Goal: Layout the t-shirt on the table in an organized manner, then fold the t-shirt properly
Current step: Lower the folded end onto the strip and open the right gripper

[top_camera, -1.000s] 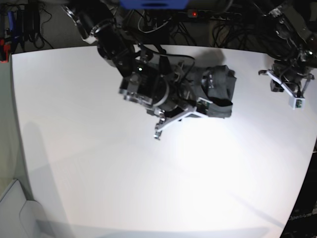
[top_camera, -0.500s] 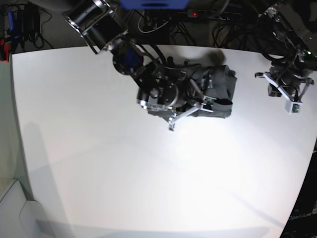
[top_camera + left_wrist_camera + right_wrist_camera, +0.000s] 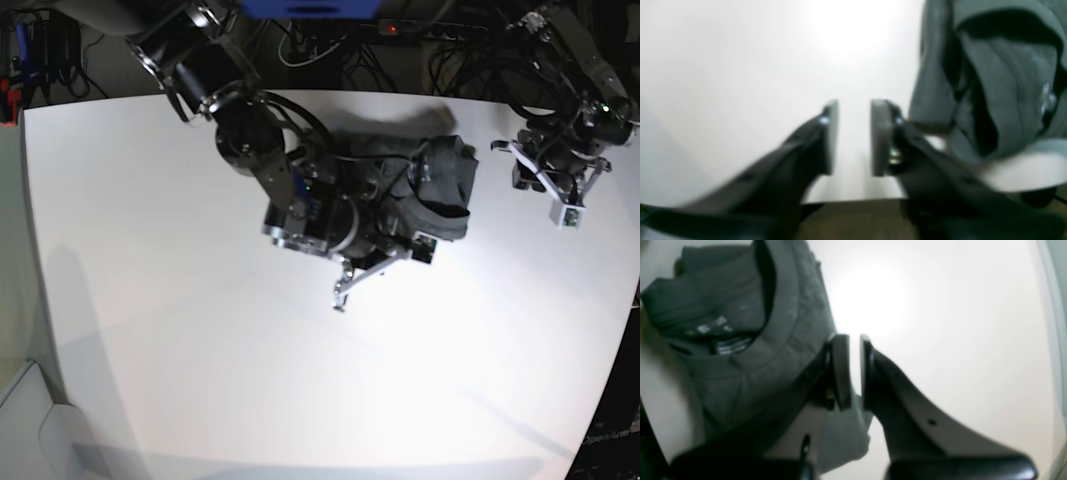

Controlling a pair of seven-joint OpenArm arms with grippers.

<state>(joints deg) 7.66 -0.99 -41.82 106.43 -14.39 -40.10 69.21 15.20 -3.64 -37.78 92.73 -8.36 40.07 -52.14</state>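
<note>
The dark grey t-shirt (image 3: 445, 185) lies bunched in a lump at the back right of the white table (image 3: 200, 350). In the right wrist view its collar and label (image 3: 740, 340) show left of my right gripper (image 3: 855, 373). The right gripper's jaws stand almost together, with only a thin slit of table between the tips. That gripper (image 3: 342, 295) points down-right, just in front of the shirt. My left gripper (image 3: 853, 133) is open and holds nothing. The folds of the t-shirt (image 3: 1003, 100) lie just left of it. The left arm (image 3: 560, 165) hovers right of the shirt.
Cables and a power strip (image 3: 400, 28) lie behind the table's far edge. The table's edge (image 3: 853, 200) runs right under my left gripper in the left wrist view. The right arm's thick links (image 3: 230, 110) reach over the table's back middle.
The left gripper's jaws have opened and it has drifted left toward the shirt. The right arm swung, so its gripper now points further forward. The shirt stays bunched.
</note>
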